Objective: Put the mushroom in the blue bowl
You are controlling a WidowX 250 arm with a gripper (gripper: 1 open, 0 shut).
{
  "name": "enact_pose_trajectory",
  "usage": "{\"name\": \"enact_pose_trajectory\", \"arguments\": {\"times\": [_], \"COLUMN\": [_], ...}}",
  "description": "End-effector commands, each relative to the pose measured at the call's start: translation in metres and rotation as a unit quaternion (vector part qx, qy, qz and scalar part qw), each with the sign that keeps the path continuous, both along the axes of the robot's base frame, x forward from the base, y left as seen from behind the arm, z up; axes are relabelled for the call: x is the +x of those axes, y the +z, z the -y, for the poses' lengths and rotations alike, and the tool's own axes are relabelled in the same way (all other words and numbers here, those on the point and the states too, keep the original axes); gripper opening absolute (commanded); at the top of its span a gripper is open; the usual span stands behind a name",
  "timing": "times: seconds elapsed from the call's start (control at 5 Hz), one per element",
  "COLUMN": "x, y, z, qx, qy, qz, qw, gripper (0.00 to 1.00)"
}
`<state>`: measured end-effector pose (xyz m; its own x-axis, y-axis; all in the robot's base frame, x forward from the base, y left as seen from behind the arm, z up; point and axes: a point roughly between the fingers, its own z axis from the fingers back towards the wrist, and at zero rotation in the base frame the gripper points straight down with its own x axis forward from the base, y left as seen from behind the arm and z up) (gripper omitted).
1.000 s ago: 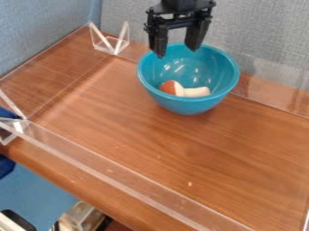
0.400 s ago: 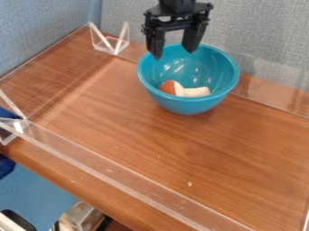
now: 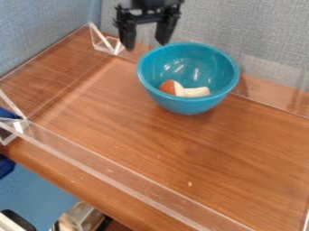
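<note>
While mushroom stays bowled, end effector — open — shifted left.

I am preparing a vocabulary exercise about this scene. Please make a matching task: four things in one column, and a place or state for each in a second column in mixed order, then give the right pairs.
Things
1. mushroom
2. blue bowl
3. gripper
4. wooden table

Places or states
A. open and empty, above the table's back edge, to the left of the bowl in the picture
B. lying inside the bowl, on its bottom
C. enclosed by low clear walls
D. standing on the table near the back wall

Pairs: 1-B, 2-D, 3-A, 4-C
</note>
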<state>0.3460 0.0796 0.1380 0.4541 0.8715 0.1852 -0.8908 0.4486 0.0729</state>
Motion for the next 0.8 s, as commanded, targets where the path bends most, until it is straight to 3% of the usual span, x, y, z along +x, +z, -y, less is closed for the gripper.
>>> {"name": "enact_pose_trajectory", "arguments": {"times": [0.0,0.2,0.4,0.6], "x": [-0.016,-0.028,-0.026,-0.028], "y": [0.041,0.051,0.049,0.045], "z": [0.001,0.012,0.025,0.031], "qx": [0.027,0.057,0.086,0.098], "qy": [-0.013,-0.033,-0.049,-0.053], "qz": [0.032,0.036,0.047,0.040], "qw": [0.9990,0.9972,0.9940,0.9930], "gripper": [1.00,1.00,1.00,1.00]}}
